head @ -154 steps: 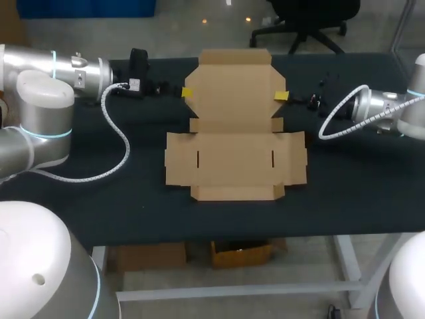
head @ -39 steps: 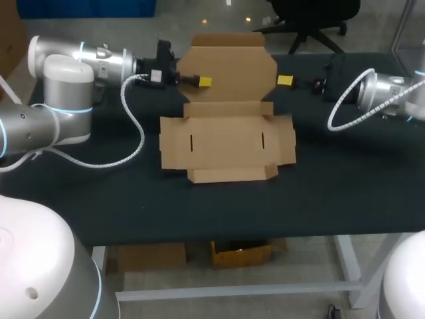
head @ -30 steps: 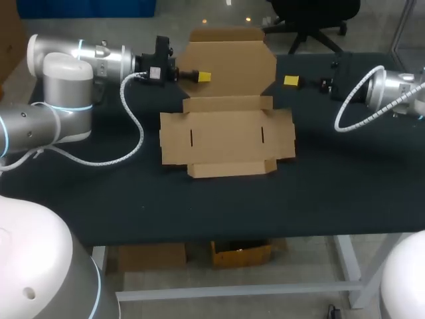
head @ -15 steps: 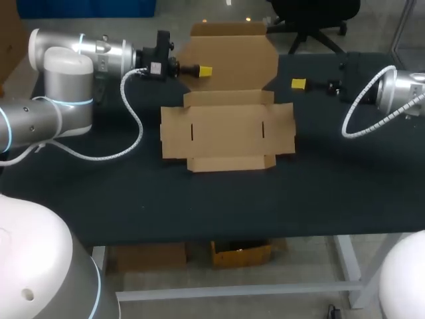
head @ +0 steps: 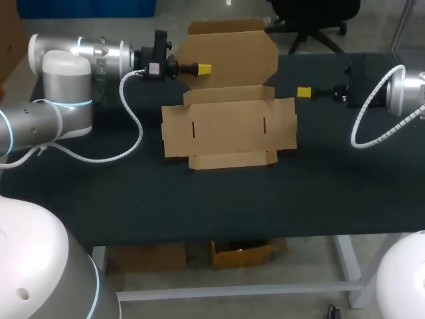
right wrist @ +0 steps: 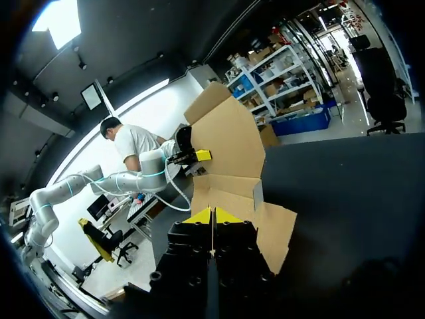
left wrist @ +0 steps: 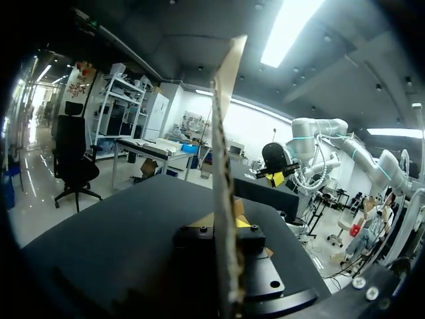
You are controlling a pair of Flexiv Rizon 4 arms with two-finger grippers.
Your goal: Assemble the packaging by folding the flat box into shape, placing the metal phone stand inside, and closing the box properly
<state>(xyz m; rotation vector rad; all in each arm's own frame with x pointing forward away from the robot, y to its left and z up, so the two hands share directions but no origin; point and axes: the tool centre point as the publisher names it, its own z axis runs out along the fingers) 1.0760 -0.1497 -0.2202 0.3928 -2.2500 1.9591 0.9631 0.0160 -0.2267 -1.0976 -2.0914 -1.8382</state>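
Note:
The flat brown cardboard box (head: 229,126) lies on the black table, side and front flaps spread out. Its lid panel (head: 232,53) stands raised at the back. My left gripper (head: 203,68) is shut on the lid's left edge; in the left wrist view the cardboard (left wrist: 222,166) runs edge-on between its fingers. My right gripper (head: 304,92) is shut on nothing, apart from the box and to the right of the lid. From the right wrist view, its closed tips (right wrist: 211,216) point at the box (right wrist: 229,159) and the left gripper (right wrist: 199,155). No metal phone stand is in view.
The left arm's white cable (head: 126,129) loops over the table left of the box. The right arm's cable (head: 372,129) hangs in a loop at the far right. The dark table top (head: 226,206) stretches from the box to the front edge.
The left gripper has lifted the lid panel higher, tilting it more upright. The right gripper has drawn away to the right, off the lid's right edge. The box base shifted slightly.

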